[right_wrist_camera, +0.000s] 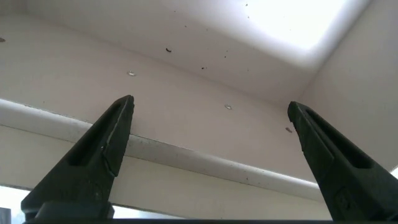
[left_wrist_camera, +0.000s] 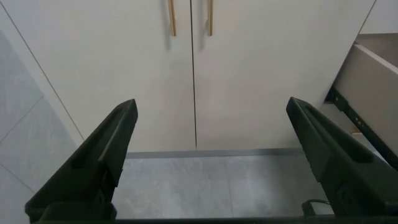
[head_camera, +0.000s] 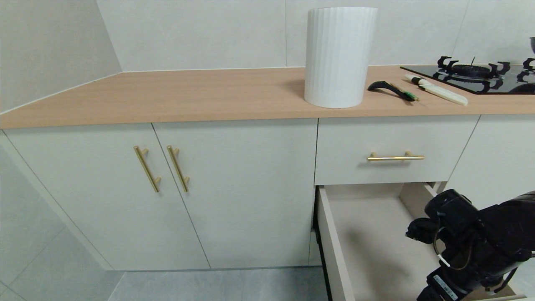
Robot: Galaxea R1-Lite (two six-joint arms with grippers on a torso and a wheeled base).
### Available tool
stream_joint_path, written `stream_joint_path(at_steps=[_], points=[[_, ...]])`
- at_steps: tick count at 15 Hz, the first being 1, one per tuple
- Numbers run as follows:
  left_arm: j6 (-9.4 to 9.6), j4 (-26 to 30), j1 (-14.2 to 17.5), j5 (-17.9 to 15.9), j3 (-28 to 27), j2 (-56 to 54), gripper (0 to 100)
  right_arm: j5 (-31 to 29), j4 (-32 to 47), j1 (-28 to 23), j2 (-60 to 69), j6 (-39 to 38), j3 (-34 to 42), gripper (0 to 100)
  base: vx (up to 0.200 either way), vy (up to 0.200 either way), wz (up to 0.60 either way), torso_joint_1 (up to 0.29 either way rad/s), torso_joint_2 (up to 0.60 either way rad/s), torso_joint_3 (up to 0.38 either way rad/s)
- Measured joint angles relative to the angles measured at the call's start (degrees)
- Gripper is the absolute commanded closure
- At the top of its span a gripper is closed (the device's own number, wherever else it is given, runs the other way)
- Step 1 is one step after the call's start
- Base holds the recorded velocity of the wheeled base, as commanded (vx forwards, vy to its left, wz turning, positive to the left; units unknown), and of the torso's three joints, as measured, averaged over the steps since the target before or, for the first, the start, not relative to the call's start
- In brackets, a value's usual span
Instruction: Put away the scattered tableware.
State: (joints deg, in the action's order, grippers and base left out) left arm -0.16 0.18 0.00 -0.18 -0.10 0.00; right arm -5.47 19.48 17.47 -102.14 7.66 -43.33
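The right tool [right_wrist_camera: 209,104], spread and empty like the left tool [left_wrist_camera: 211,104], sat inside the pale open drawer [head_camera: 330,238]. Rising for the black-handled utensil [head_camera: 391,89] near the stove on the wooden counter [head_camera: 188,96], it might snag the brass handle [head_camera: 395,157] above.

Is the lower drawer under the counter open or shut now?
Open: the lower drawer is pulled out, its inside floor showing, while the upper drawer sits flush.

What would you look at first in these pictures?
Probably the tall white ribbed canister standing on the wooden counter. Next comes the pulled-out bottom drawer at lower right, with the right end effector open over it. A black-handled tool and a white knife lie between the canister and the stove.
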Motion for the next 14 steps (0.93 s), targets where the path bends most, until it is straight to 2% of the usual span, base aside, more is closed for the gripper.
stream_joint_path(at_steps=[4,7,9,14], points=[[0.00,0.00,0.00,0.00,0.00,0.00,0,-0.95,-1.08,-0.83,1.27,-4.05,-4.46,0,0.000,0.000,0.00,0.000,0.00,0.000],[0.00,0.00,-0.05,0.02,0.00,0.00,0,-1.28,-14.15,-1.27,4.00,-11.15,-6.28,0,0.000,0.000,0.00,0.000,0.00,0.000],[0.02,0.00,0.00,0.00,0.00,0.00,0,-1.37,-18.86,-1.38,6.52,-12.50,-6.18,0,0.000,0.000,0.00,0.000,0.00,0.000],[0.00,0.00,-0.05,0.00,-0.04,0.00,0,-1.30,-20.78,-1.43,11.02,-12.61,-5.05,0,0.000,0.000,0.00,0.000,0.00,0.000]])
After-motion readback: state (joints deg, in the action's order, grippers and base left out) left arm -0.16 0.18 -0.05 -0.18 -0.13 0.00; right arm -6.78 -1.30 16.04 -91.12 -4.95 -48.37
